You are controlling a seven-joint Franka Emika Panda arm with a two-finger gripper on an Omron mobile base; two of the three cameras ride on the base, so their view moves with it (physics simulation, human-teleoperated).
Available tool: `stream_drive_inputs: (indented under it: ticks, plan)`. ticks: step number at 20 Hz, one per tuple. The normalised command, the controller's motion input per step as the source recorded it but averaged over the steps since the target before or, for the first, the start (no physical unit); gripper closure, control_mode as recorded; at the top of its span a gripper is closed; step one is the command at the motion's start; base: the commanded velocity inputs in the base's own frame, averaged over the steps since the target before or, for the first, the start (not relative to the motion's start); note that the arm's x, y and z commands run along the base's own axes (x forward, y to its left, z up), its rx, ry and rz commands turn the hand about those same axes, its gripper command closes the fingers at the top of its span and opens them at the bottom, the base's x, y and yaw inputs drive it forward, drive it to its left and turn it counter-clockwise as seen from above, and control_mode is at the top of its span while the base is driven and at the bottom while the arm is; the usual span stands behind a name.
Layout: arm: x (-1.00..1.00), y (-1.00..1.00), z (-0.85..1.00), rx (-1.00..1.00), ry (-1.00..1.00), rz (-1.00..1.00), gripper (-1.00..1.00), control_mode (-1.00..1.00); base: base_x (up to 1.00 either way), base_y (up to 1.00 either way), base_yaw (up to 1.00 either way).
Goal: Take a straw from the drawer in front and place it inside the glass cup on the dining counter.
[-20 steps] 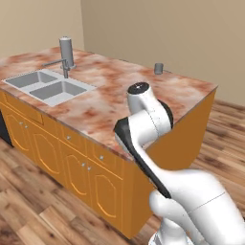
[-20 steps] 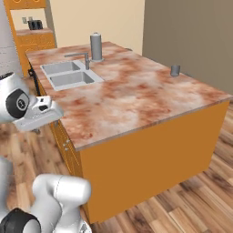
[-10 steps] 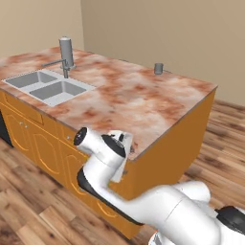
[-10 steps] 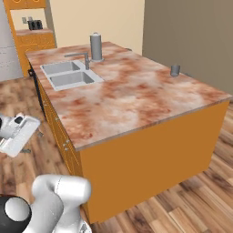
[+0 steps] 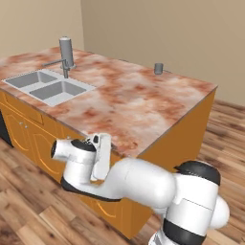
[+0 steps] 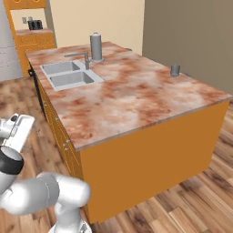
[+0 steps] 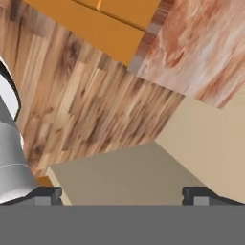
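Observation:
My gripper (image 7: 123, 195) is open, its two dark fingertips (image 7: 48, 194) far apart with nothing between them. The hand (image 5: 102, 154) hangs low against the front edge of the dining counter (image 5: 129, 103), in front of the orange cabinet face; from the other side the hand (image 6: 19, 131) is off the counter's left. A row of shut drawer fronts (image 5: 27, 111) runs under the counter edge. The glass cup (image 5: 158, 68) stands at the counter's far edge, well away from the hand, and the cup (image 6: 175, 70) is upright. The straw is hidden.
A double sink (image 5: 48, 86) with a faucet and a tall grey cylinder (image 5: 66, 51) take up the counter's left end. Wooden floor (image 7: 76, 105) surrounds the island. My own bulky white arm (image 5: 143, 184) is folded low in front of the cabinets.
The arm has folded down from above the counter edge. The hand has dropped to cabinet height in front of the island.

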Motion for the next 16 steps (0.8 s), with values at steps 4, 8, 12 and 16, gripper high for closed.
stream_drive_inputs:
  ticks: [4,8,12,16]
  plan:
    - [0.69,0.05,-0.41,-0.25,0.17,0.04,-1.0,-1.0,0.0,0.0,0.0]
    - [0.61,0.21,-0.48,-0.24,0.28,0.01,-1.0,-1.0,0.0,0.0,0.0]
    - [0.6,0.21,-0.56,-0.23,0.34,0.07,-1.0,-1.0,0.0,0.0,0.0]
    - [0.48,0.07,-0.48,-0.13,0.2,0.11,-1.0,-1.0,0.0,0.0,0.0]
